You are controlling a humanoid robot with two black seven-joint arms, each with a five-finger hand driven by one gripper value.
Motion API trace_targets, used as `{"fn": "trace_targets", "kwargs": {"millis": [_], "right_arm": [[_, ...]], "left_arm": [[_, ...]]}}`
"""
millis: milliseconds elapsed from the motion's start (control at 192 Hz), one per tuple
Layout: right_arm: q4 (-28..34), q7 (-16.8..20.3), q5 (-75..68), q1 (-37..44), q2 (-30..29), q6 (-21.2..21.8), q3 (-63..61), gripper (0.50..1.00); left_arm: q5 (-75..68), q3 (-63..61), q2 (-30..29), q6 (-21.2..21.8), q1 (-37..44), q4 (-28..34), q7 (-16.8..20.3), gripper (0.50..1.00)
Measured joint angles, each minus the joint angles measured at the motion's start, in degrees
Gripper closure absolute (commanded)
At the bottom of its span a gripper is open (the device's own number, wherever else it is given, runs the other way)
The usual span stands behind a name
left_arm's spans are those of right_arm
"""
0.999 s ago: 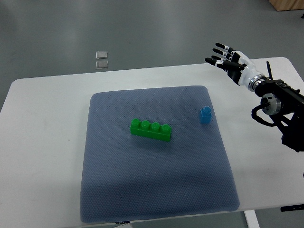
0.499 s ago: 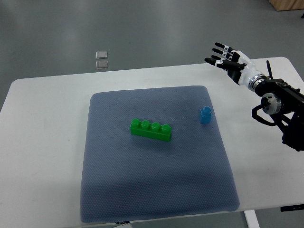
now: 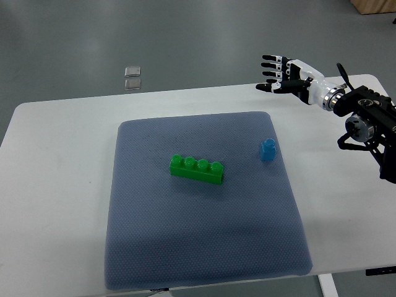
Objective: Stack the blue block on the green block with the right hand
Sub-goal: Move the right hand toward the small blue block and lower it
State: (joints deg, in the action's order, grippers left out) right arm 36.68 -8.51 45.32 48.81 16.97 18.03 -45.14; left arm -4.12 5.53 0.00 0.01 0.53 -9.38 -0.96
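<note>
A small blue block [image 3: 268, 150] stands upright near the right edge of the grey-blue mat [image 3: 204, 247]. A long green block [image 3: 197, 169] with a row of studs lies near the mat's middle, to the left of the blue one. My right hand [image 3: 276, 74] hovers above the table's far right part, beyond and slightly right of the blue block, fingers spread and holding nothing. Its arm [image 3: 365, 124] comes in from the right edge.
The mat covers the middle of the white table [image 3: 55, 185]. Two small clear squares [image 3: 132, 77] lie on the floor beyond the table's far edge. A wooden corner [image 3: 374, 5] shows at the top right.
My right hand has swung left, its fingers turning to point more to the left. Both blocks stay where they were.
</note>
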Motion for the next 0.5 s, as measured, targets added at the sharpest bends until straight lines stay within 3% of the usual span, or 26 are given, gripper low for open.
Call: {"fn": "trace_targets", "kwargs": {"millis": [276, 499], "right_arm": [[8.92, 0.42, 15.36, 2.02, 6.57, 0.92, 9.59, 0.589], [14.86, 0.63, 20.51, 8.83, 12.15, 0.79, 26.19, 0.589]], "left_arm": [[0.00, 0.01, 0.00, -0.02, -0.01, 0.02, 0.00, 0.500], [-0.01, 0.01, 0.00, -0.02, 0.00, 0.01, 0.00, 0.500]]}}
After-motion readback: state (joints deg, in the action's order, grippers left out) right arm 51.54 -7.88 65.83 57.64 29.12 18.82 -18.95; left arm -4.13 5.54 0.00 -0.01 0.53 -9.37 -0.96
